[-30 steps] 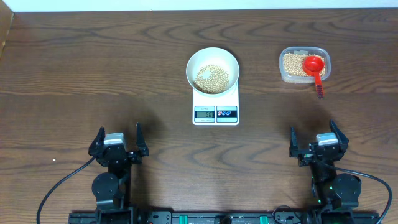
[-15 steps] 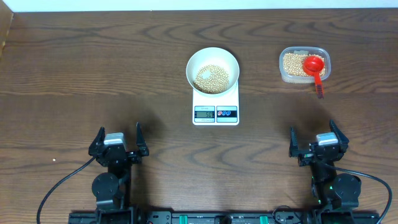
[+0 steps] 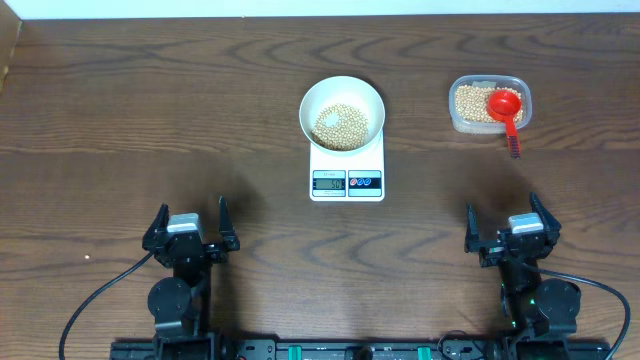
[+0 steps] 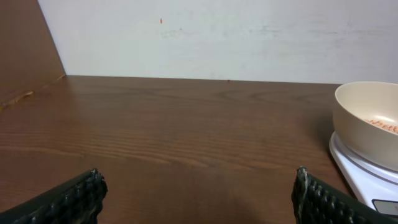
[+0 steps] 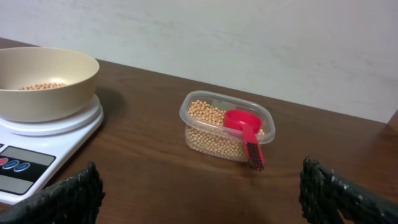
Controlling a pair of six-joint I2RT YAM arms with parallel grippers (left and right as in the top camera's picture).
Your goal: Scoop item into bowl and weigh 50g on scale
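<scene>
The white bowl (image 3: 369, 103) stands on the white scale (image 3: 322, 160) at the table's middle, with pale-tan beans (image 3: 341, 124) in it. The scale's display (image 3: 329, 181) is lit; its digits are too small to read. More beans (image 3: 470, 103) fill a clear tub (image 3: 456, 120) at the back right, with a red scoop (image 3: 506, 105) resting in it. My left gripper (image 3: 190, 222) is open and empty at the front left. My right gripper (image 3: 506, 222) is open and empty at the front right. The bowl (image 5: 43, 93), scale (image 5: 37, 149), tub (image 5: 202, 134) and scoop (image 5: 244, 127) show in the right wrist view; the bowl (image 4: 367, 124) also shows in the left wrist view.
A pale wall (image 4: 205, 37) runs behind the table's far edge. The scoop's handle (image 3: 513, 140) hangs over the tub's front rim. Bare brown wood (image 3: 150, 110) lies left of the scale.
</scene>
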